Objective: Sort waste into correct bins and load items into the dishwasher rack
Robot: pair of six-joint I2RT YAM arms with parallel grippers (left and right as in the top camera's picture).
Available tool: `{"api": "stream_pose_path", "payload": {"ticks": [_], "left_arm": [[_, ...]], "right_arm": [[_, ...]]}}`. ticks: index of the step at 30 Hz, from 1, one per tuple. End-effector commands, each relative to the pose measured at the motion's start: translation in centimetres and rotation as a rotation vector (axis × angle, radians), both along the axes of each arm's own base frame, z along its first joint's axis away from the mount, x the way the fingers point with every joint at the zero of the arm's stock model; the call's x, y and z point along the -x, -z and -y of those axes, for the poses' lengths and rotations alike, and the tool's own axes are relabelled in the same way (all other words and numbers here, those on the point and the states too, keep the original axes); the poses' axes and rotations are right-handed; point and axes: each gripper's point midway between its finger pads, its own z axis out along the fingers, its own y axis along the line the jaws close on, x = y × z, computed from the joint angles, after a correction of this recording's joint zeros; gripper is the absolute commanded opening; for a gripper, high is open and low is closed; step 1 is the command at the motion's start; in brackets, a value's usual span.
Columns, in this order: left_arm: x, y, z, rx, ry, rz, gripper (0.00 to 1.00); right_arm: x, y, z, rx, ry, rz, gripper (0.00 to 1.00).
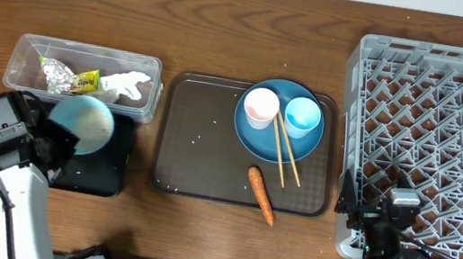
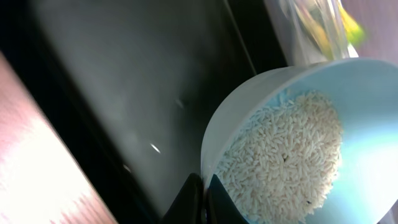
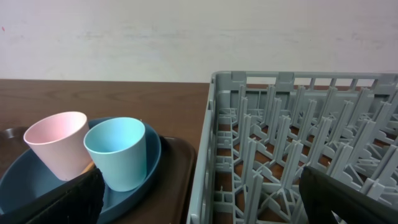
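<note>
Tilted rice bowl [image 1: 84, 124] above black tray [image 1: 103, 175]

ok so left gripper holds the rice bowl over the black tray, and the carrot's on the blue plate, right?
Not quite. The carrot lies on the brown tray, beside the blue plate, not on it; the overhead view shows this. The rest is right: the left gripper holds the bowl of rice over the black tray.

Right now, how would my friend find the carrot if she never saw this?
Look at the big brown tray in the middle of the table. Near its edge closest to the robot, just past the blue plate, lies the carrot. It is the only orange thing, small and pointy.
</note>
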Motion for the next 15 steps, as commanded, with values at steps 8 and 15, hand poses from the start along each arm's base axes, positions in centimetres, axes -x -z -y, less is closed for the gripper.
{"api": "stream_pose_path", "payload": {"ticks": [8,15], "left_arm": [[-0.7,-0.1,8.3,0.139,0.361,-0.009,0.06],[-1.1,-0.1,13.1,0.132,0.564,-0.018,0.06]], "right_arm": [[0.0,0.0,0.3,0.011,0.012,0.001,0.99],[0.0,0.0,0.3,0.011,0.012,0.001,0.99]]}}
